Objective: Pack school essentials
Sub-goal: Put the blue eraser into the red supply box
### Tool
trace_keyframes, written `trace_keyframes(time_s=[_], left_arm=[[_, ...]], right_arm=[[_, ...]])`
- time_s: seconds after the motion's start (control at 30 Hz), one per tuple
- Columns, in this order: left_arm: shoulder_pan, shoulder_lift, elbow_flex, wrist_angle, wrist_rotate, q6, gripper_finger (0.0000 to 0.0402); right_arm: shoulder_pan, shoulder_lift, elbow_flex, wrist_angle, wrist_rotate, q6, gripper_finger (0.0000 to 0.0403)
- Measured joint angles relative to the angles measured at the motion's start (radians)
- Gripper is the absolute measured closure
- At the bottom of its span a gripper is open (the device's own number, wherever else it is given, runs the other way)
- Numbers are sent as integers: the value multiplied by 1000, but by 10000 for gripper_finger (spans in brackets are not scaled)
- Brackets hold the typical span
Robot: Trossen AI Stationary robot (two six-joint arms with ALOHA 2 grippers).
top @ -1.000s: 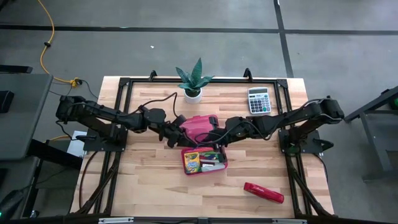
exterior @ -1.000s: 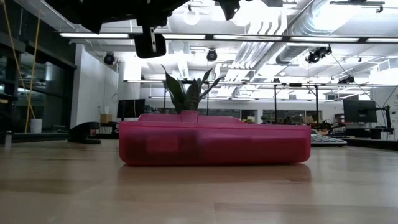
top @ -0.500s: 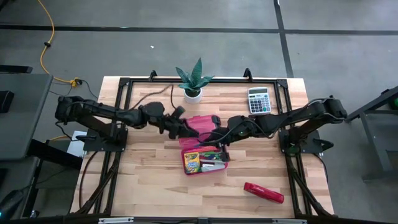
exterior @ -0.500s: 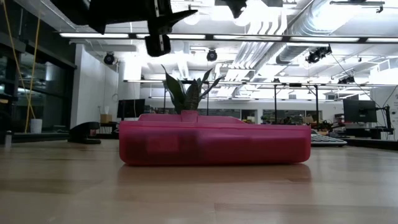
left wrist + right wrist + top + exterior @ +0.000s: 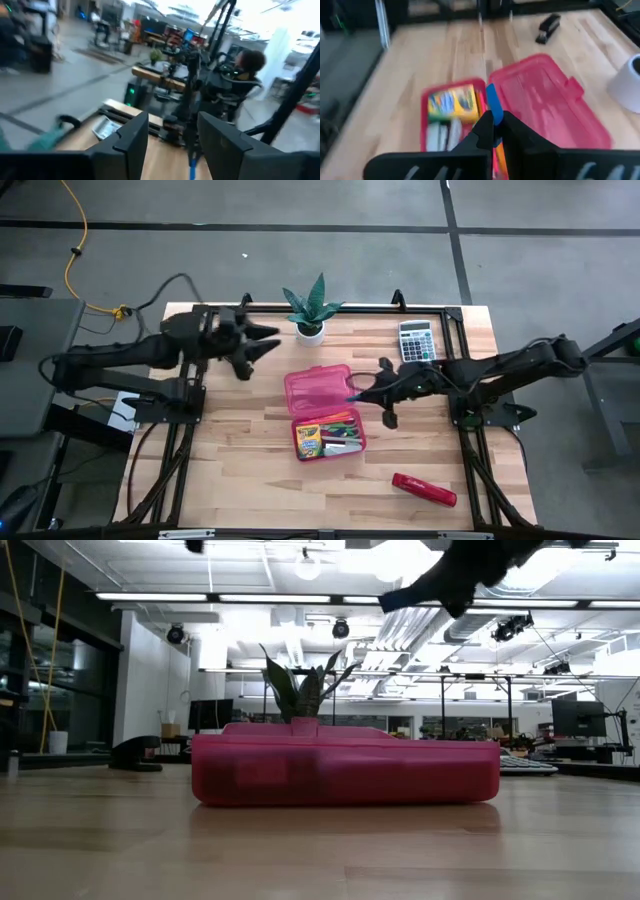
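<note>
Pink case (image 5: 325, 412) at tabletop (image 5: 230, 460) ctr, lid open toward 12; crayon box (image 5: 308, 441) inside. R gripper (image 5: 492, 131) at 3 pinches blue eraser (image 5: 493, 106). L gripper (image 5: 262, 346) at 10, fingers wide, empty.

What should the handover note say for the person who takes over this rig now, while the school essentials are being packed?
Left gripper: open, empty, raised near the potted plant.
Right gripper: shut on a thin blue item, above the edge of the pink case's open lid.
Done: the case tray holds the crayon box and other stationery.
Left: put the blue item in the tray, then probably close the lid.
Calculator and red stapler lie on the table, outside the case.
</note>
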Motion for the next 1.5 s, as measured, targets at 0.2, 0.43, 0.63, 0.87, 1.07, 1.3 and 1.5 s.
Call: trace_keyframes(time_s=[0.2, 0.43, 0.63, 0.87, 1.07, 1.3, 1.5], left_arm=[[-208, -111, -58, -10, -249, 73, 250], [-397, -111, -199, 166, -625, 152, 250], [-421, -109, -207, 197, -630, 220, 250], [-421, -108, -207, 192, -622, 220, 250], [-421, -108, -207, 192, -633, 220, 250], [-421, -108, -207, 190, -638, 213, 250], [-421, -108, -207, 188, -639, 212, 250]], right_arm=[[0, -22, -172, 447, -18, 137, 402], [0, -21, -169, 490, -34, 131, 402], [0, -20, -169, 499, -64, 132, 402], [0, -20, -169, 497, -64, 176, 402], [0, 25, -167, 406, -69, 376, 402], [1, 237, -167, 383, -167, 733, 402], [1, 413, -168, 503, -222, 903, 401]])
